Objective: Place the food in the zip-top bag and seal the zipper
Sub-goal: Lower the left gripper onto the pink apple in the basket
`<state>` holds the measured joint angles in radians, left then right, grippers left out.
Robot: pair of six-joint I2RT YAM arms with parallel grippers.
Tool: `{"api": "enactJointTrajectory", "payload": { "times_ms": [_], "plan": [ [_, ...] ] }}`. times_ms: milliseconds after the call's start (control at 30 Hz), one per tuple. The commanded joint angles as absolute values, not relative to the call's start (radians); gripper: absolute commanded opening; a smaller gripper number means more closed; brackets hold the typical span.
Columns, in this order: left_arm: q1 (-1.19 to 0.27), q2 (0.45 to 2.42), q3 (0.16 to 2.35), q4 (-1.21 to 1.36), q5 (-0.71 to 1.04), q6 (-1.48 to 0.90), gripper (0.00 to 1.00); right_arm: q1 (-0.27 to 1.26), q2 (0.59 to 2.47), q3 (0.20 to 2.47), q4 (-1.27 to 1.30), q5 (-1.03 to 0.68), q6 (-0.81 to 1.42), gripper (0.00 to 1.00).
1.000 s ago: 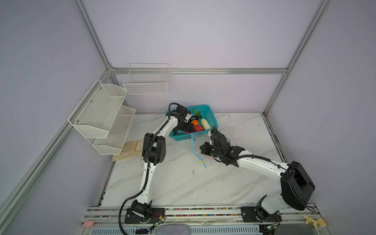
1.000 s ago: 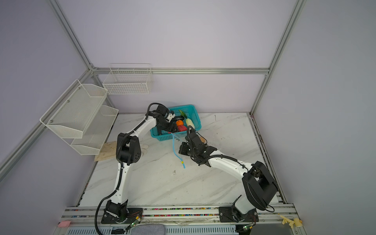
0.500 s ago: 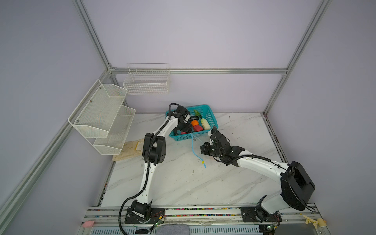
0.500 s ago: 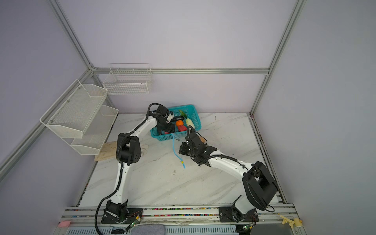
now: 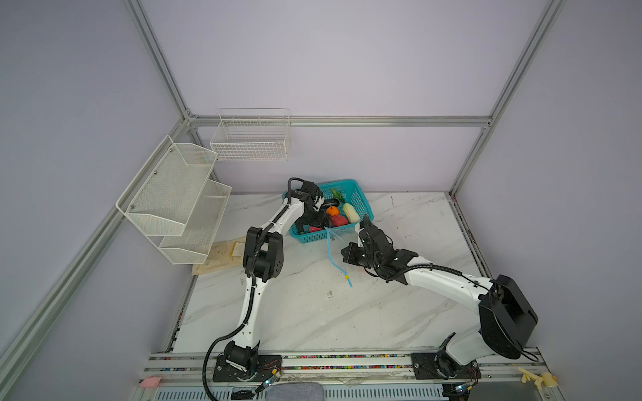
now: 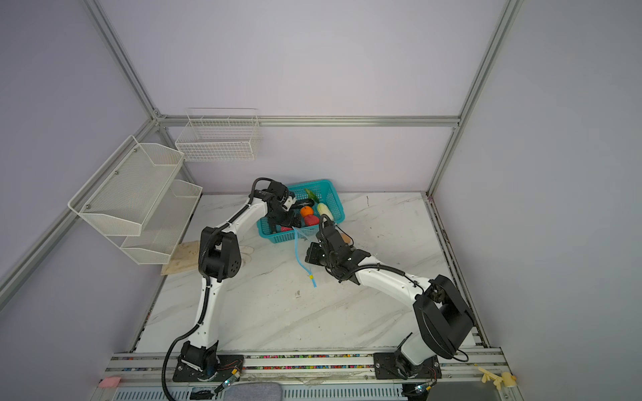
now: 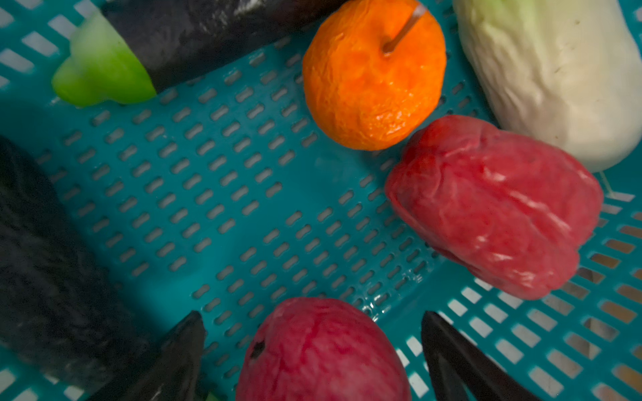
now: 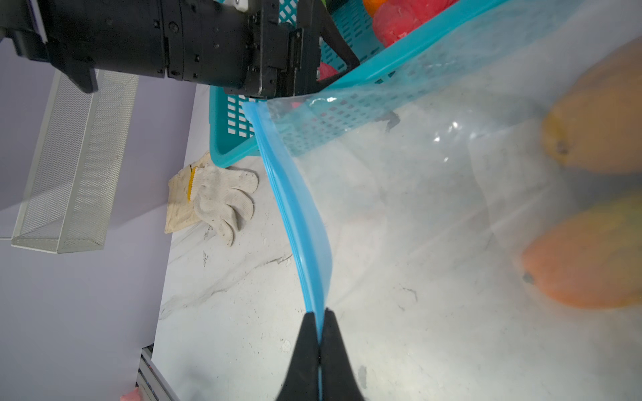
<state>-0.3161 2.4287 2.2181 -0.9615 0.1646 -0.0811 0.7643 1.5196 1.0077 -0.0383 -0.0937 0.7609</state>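
The left gripper (image 7: pixel 311 316) has widened its jaws inside the teal basket (image 7: pixel 208 208), a pink-red fruit (image 7: pixel 319 354) lying between them; the right gripper (image 8: pixel 320 314) pinches the zipper (image 8: pixel 295 215) just outside.

Clear bag (image 8: pixel 434 208), two mangoes (image 8: pixel 601 118) inside

No writing can be read anywhere (all views checked)

Loads of colour here
Teal slotted basket (image 7: pixel 225 194), orange fruit (image 7: pixel 373 76), red piece (image 7: pixel 493 208), white cabbage (image 7: pixel 556 76), light-blue zipper (image 8: pixel 295 208), grey-veined white bench (image 5: pixel 312 312).
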Motion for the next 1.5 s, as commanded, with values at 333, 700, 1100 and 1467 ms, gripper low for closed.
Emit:
{"api": "enactJointTrajectory", "payload": {
  "times_ms": [333, 700, 1100, 1467],
  "plan": [
    [-0.33, 2.31, 2.245, -1.065, 0.198, -0.11, 0.93, 0.77, 1.528, 1.027, -0.015, -0.092, 0.76, 0.0],
    [-0.33, 2.309, 2.194, -1.068, 0.201, -0.11, 0.88, 0.769, 1.508, 1.015, -0.012, -0.09, 0.764, 0.0],
    [-0.331, 2.309, 2.126, -1.073, 0.178, -0.117, 0.86, 0.77, 1.478, 0.994, -0.014, -0.078, 0.765, 0.0],
    [-0.331, 2.318, 2.103, -1.077, 0.173, -0.113, 0.84, 0.77, 1.484, 0.999, -0.011, -0.083, 0.763, 0.0]
  ]
}}
